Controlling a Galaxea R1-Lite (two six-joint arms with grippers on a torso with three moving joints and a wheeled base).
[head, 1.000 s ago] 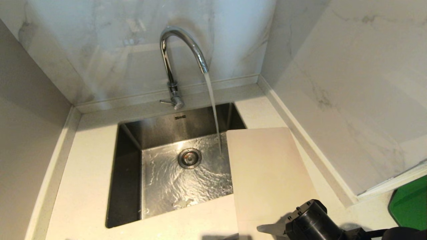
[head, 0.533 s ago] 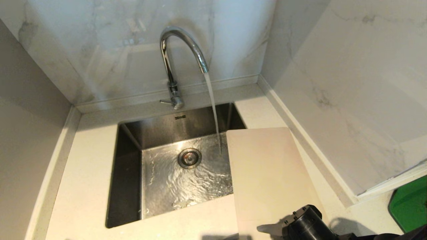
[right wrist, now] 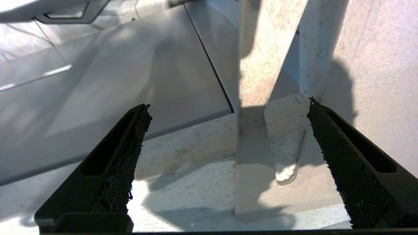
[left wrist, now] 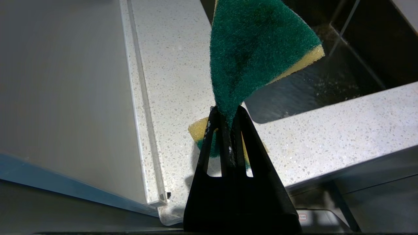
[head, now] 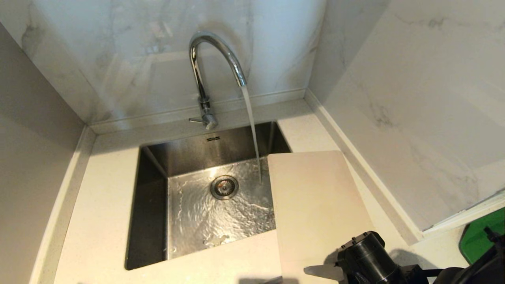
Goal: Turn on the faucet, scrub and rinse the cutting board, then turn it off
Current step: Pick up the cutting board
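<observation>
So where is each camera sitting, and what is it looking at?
Head: up high, facing down at the running faucet, sink and cutting board; right arm at the near edge.
Left wrist: behind the left gripper, shut on a sponge, over the counter.
Right wrist: behind the open right gripper, facing the board's slot end.
Shared: board, counter.

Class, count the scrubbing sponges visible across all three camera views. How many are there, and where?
1. The green-and-yellow sponge is pinched in the left gripper, over the counter by the sink's corner. Others may lie out of view.
</observation>
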